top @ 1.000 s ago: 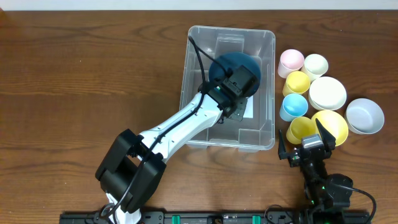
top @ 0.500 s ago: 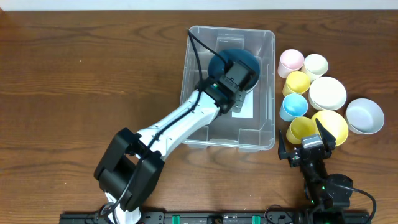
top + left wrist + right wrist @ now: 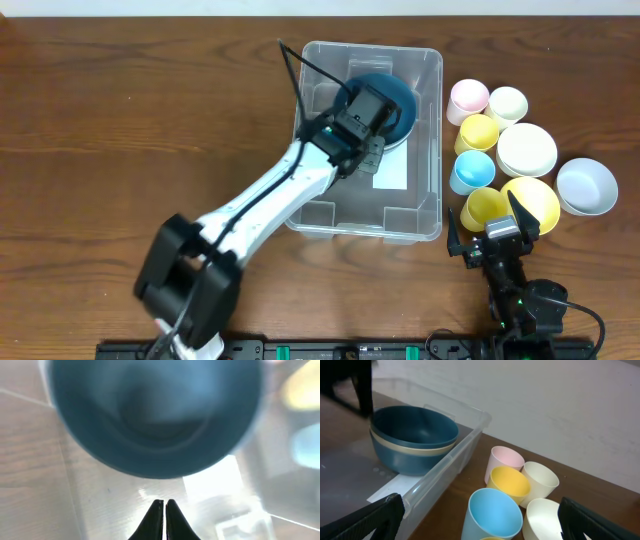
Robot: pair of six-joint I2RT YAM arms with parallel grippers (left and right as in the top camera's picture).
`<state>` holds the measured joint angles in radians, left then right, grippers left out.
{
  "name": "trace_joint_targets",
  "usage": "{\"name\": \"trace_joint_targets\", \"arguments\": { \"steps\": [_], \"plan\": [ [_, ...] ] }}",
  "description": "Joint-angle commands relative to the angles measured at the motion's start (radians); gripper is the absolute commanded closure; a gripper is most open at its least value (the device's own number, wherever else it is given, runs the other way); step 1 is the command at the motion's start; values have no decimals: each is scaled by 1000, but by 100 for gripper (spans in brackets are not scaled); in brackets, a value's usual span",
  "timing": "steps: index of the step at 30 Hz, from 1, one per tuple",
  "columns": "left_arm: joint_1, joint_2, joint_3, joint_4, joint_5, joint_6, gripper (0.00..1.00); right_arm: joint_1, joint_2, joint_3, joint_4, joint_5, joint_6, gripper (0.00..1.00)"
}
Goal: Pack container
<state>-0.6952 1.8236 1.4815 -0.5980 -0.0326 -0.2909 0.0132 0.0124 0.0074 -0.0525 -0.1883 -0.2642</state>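
The container [image 3: 430, 150] is a large clear bin in the middle of the table, with a white label [image 3: 392, 172] on its floor. A dark blue bowl [image 3: 398, 92] sits inside it at the back. It fills the top of the left wrist view [image 3: 155, 415]. My left gripper [image 3: 368, 140] hangs inside the bin just in front of the bowl. Its fingers [image 3: 164, 505] are shut and empty above the clear floor. My right gripper [image 3: 490, 232] is open and empty at the front right. In the right wrist view [image 3: 480, 515] it faces the cups.
Right of the bin stand a pink cup [image 3: 468, 98], cream cup [image 3: 507, 103], yellow cup [image 3: 477, 132], light blue cup [image 3: 472, 172], a second yellow cup [image 3: 485, 208], a white bowl [image 3: 527, 149], a yellow bowl [image 3: 538, 200] and a grey-white bowl [image 3: 586, 186].
My left arm has swung left and toward the back of the bin. The blue bowl stays in the bin, slightly nearer the back wall. The right arm has not moved.
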Motion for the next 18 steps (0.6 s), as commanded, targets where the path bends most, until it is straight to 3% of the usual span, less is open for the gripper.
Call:
{"name": "trace_joint_targets", "arguments": {
  "steps": [1, 8, 10, 11, 16, 17, 18],
  "plan": [
    [35, -166, 11, -3, 12, 2, 94, -8, -5, -2, -3, -10, 17, 1],
    [207, -370, 11, -84, -150, 2, 94, -8, -5, -2, -3, -10, 17, 1],
    [280, -406, 11, -114, -164, 2, 92, -8, -5, -2, -3, -10, 17, 1],
    [316, -418, 11, -128, -164, 2, 87, -8, -5, -2, -3, -10, 17, 1],
    [511, -426, 11, -188, -163, -39, 84, -8, -5, -2, -3, -10, 17, 1],
    [547, -420, 11, -195, -163, -47, 78, -8, -5, -2, -3, -10, 17, 1],
    [578, -413, 11, -200, -163, -47, 64, -8, -5, -2, -3, -10, 17, 1]
  ]
}}
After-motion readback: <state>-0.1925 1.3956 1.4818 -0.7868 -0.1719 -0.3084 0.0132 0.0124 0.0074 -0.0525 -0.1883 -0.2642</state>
